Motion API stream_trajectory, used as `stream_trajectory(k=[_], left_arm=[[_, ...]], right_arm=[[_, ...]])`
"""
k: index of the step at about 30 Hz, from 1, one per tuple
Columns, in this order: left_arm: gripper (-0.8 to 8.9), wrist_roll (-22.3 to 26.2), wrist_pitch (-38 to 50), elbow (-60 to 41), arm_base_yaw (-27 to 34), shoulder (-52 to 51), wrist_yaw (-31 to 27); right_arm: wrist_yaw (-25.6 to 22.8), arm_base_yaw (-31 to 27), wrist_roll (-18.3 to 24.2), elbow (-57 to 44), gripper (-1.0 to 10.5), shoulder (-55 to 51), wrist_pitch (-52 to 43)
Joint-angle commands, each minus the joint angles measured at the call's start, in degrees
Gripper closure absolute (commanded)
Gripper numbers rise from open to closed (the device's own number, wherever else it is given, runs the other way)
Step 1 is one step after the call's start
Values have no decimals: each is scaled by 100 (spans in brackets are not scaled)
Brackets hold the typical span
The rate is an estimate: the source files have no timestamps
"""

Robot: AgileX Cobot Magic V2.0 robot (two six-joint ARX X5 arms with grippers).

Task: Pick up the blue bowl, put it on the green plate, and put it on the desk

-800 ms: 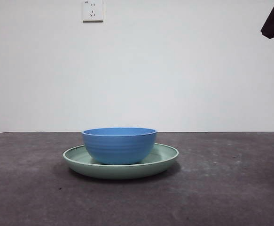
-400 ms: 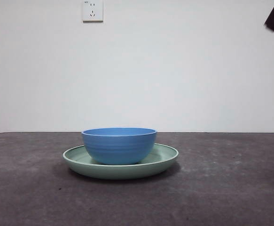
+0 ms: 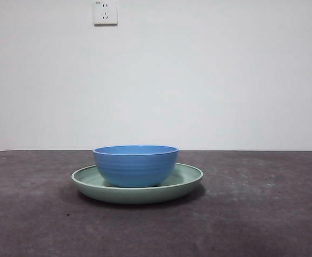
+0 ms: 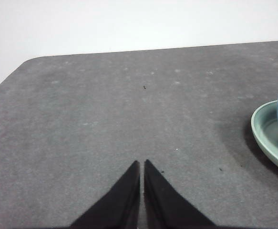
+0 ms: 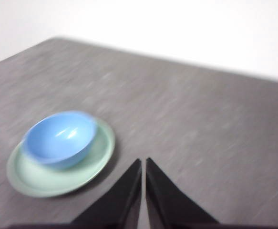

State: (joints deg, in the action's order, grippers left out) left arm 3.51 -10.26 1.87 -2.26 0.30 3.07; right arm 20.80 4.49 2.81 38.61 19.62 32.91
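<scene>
blue bowl (image 3: 135, 165): sits upright in the green plate (image 3: 188, 179), a bit off-centre, empty; we see nothing gripping it.
step in hand: we judge the bowl-on-plate part done, so what is left is drawing the empty right arm back, the bowl staying in the plate on the desk (image 3: 263, 214).
how to do it well: we'd keep the shut jaws clear of the bowl and plate as the arm draws back (a glossy plate may slide).
bowl shape/material: round, deep, medium blue, faint horizontal ridges outside, smooth inside with a highlight; looks like hard plastic or glazed ware.
plate: wide, shallow, pale sage green, raised rim, glossy, wider than the bowl.
desk: flat, dark grey-brown, matte, mottled.
right gripper (image 5: 143, 162): jaws pressed together, holding nothing, raised near the plate; view blurred.
left gripper (image 4: 142, 164): jaws pressed together, holding nothing, over bare desk well apart from the plate.
wall socket (image 3: 105, 12): white, on the plain wall behind.
</scene>
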Motion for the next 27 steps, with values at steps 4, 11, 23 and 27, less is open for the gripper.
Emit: stream_trajectory(k=[4, 11, 23, 27], left_arm=[[799, -13, -44, -118, 11, -13, -11], [799, -13, -44, -118, 11, -11, -11], [799, -13, -44, -118, 11, -13, -11], [799, -13, -44, -118, 11, -13, -11]], right_arm=[[-26, -328, 63, -1263, 938, -863, -1167], [-339, -352, 2, -2638, 938, -1635, -2212], [-1036, -350, -192, -3617, 938, -1941, -2430], [-1036, -350, -442, -3801, 938, -1941, -2312]])
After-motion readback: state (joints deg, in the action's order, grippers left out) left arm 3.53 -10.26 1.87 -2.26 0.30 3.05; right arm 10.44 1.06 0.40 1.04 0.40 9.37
